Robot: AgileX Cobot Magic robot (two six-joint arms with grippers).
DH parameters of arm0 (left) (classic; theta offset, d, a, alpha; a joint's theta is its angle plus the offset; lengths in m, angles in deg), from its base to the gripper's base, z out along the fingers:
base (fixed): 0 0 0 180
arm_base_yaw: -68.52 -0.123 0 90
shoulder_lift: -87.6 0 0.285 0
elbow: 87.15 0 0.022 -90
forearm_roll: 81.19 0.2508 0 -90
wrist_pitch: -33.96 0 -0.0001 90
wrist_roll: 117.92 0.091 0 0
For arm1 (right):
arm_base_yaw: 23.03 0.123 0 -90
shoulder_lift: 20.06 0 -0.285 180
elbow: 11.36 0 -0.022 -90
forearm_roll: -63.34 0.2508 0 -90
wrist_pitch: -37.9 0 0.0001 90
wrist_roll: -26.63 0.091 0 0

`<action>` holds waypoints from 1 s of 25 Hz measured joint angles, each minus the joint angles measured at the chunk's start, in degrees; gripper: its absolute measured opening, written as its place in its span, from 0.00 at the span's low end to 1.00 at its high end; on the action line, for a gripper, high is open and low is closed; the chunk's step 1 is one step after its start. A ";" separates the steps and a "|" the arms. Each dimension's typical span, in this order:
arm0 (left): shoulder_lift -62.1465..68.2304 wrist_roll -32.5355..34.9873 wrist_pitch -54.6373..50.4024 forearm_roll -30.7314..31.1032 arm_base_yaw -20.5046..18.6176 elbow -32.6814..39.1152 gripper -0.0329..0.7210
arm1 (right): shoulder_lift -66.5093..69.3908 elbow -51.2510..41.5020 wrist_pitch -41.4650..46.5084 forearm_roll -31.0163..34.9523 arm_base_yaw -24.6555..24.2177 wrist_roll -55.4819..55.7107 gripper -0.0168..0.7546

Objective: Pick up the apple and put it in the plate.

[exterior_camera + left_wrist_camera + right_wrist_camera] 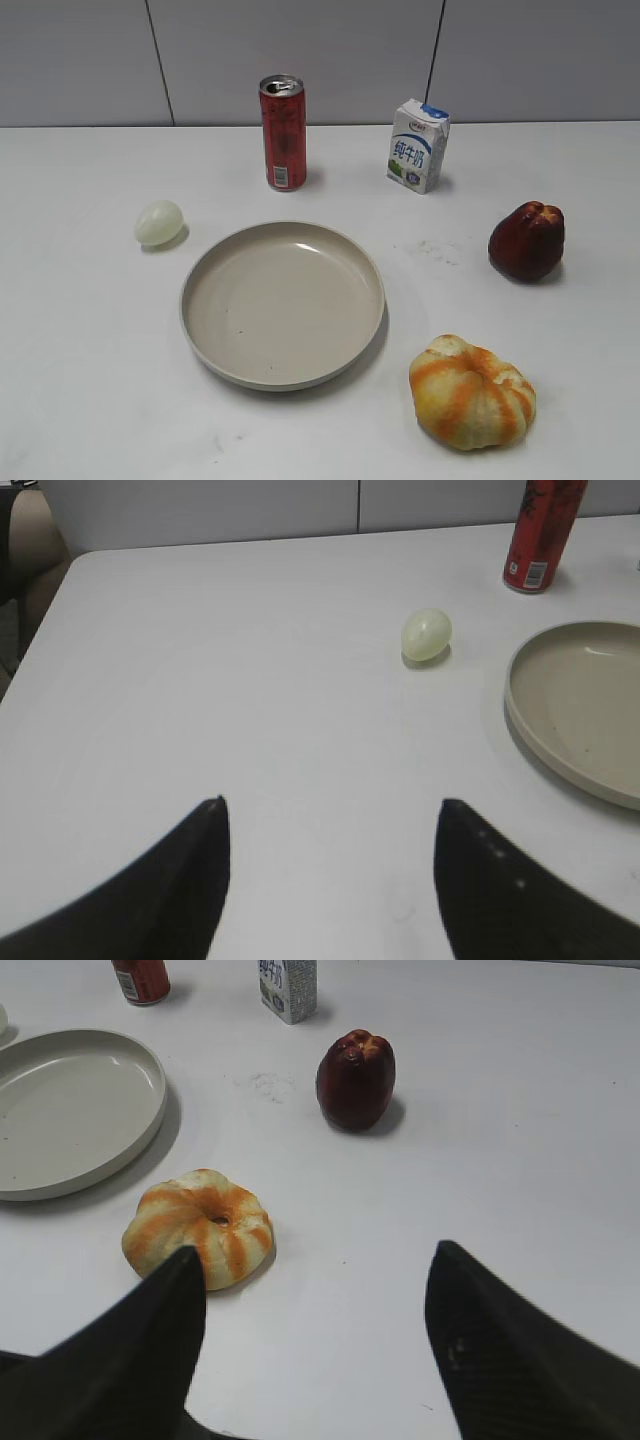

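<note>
Pre-grasp: apple [356, 1078] sits upright on the table right of the empty plate [205, 345], well apart, both the right gripper [312, 1345] and left gripper [330, 870] wide open, holding nothing; next, right gripper must reach forward to the apple.

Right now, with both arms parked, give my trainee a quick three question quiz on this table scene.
1. True or false: the apple already lies in the plate.
2. Which tool looks nearer the apple: A the left tool, B the right tool?
3. Fill in: the red can stands beside the milk ____.

Key: 1 false, it sits on the table right of the plate. 2 B. 3 carton.
</note>
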 joint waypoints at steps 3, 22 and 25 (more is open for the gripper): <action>0.00 0.00 0.00 0.00 0.00 0.00 0.69 | 0.00 0.00 0.00 0.00 0.00 0.00 0.74; 0.00 0.00 0.00 0.00 0.00 0.00 0.69 | 14.85 2.05 -13.03 3.63 0.00 3.41 0.82; 0.00 0.00 0.00 0.00 0.00 0.00 0.69 | 23.61 4.18 -13.69 4.73 0.00 3.84 0.82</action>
